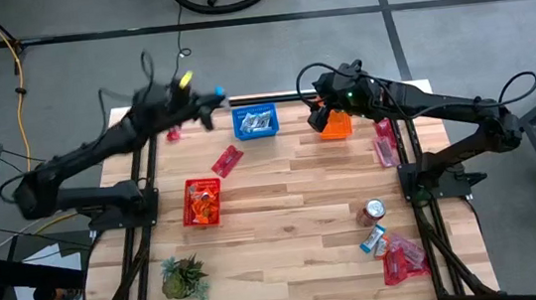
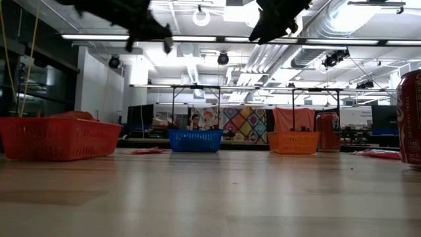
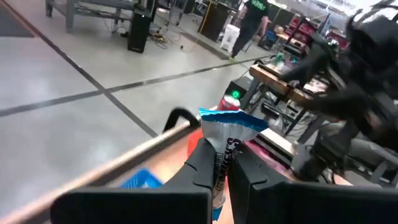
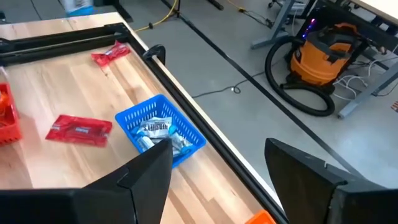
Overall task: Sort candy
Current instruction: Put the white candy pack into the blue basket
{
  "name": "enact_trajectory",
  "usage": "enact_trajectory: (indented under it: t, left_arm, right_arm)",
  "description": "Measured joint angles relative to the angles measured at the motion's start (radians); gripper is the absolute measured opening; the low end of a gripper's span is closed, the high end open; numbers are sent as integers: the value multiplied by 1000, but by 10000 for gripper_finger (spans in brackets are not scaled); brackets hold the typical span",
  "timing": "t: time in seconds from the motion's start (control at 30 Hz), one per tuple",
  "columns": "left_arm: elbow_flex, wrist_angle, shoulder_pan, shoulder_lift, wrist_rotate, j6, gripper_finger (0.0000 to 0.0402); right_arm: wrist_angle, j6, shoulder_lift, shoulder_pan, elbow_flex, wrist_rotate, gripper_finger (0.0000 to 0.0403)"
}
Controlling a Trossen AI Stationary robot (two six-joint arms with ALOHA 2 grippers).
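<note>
My left gripper (image 1: 211, 104) is raised near the table's far edge, just left of the blue basket (image 1: 255, 121), and is shut on a blue-and-white candy (image 3: 229, 127). My right gripper (image 4: 224, 180) is open and empty above the orange basket (image 1: 335, 125). The blue basket (image 4: 161, 130) holds blue-and-white candies. Red candies lie flat on the table (image 1: 226, 160), (image 1: 173, 133), (image 1: 384, 143). A blue candy (image 1: 372, 239) and a heap of red ones (image 1: 401, 258) lie near the right front corner. The red basket (image 1: 202, 202) holds candy. My left gripper pinches the blue-and-white candy between its two fingers (image 3: 202, 162), on the wrapper's lower part (image 3: 221, 163). The crimped end (image 3: 231, 121) sticks out beyond the fingertips. The candy is lifted clear of the table.
A red soda can (image 1: 372, 211) stands near the right front. A small potted plant (image 1: 184, 277) sits at the left front corner. A black bar (image 4: 74, 37) runs along the far edge. Bare wood lies in the table's middle (image 1: 294, 207).
</note>
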Motion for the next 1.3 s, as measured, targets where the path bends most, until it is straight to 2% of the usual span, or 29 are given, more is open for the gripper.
enact_trajectory:
  t: [0.13,0.27,0.4,0.57,0.83,1.03,1.17,1.3]
  left_arm:
    - [216,-121,56,245,98,72,0]
    - [380,-177,60,460,112,150,0]
    - [447,-185,58,633,114,157,0]
    - [460,-182,50,774,115,141,0]
    - [461,-190,22,895,98,139,0]
    - [461,-219,2,919,100,154,10]
    - [461,-238,-2,922,98,147,41]
    - [460,-248,-2,916,96,135,100]
  right_arm:
    - [0,1,2,0,0,4,250]
    - [0,1,2,0,0,7,250]
    - [0,19,2,0,0,12,250]
    - [0,58,2,0,-1,12,250]
    - [-8,73,2,0,-2,12,250]
    - [-17,77,2,0,-2,12,250]
    - [-26,76,2,0,-2,12,250]
    - [-31,72,2,0,-2,12,250]
